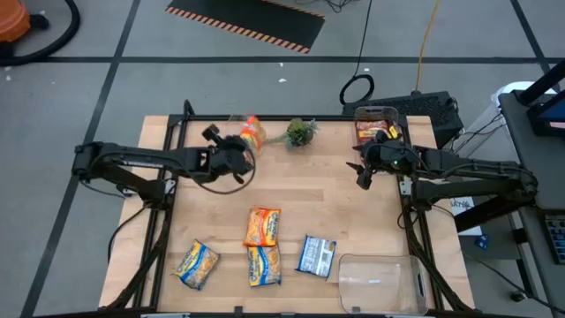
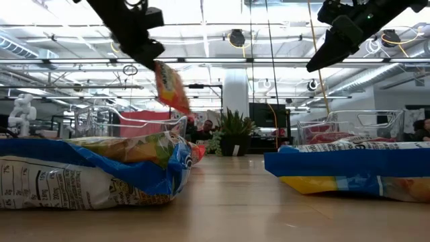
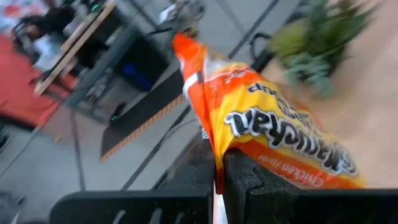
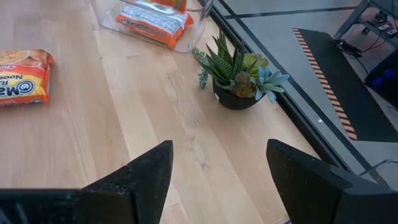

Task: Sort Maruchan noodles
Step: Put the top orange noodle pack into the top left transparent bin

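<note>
Right now I have the left gripper (image 1: 240,150) clenched on an orange packet (image 1: 252,132), lifted off the table (image 1: 353,212) and hanging just beside the potted plant (image 1: 301,132). The left wrist view shows the packet (image 3: 273,140) pinched by one edge, which is why it dangles tilted in the low view (image 2: 171,87); I judge it is on its way to the clear bin (image 4: 152,25) near the plant, where the right wrist view shows similar orange packets already lying.

My right gripper (image 1: 362,172) hovers on the plant's other side, fingers (image 4: 143,177) spread with nothing between them, waiting near a second bin (image 1: 375,128) that holds red-brown packets. Keeping it there leaves the middle free for the left arm.

Four more packets lie flat well away from the plant, toward the near edge: an orange-yellow one (image 1: 263,227) end to end with a yellow-and-blue one (image 1: 197,264), another yellow-and-blue one, and a blue-white one (image 1: 315,256) next to an empty clear bin (image 1: 380,283). So sorting looks roughly half done.
</note>
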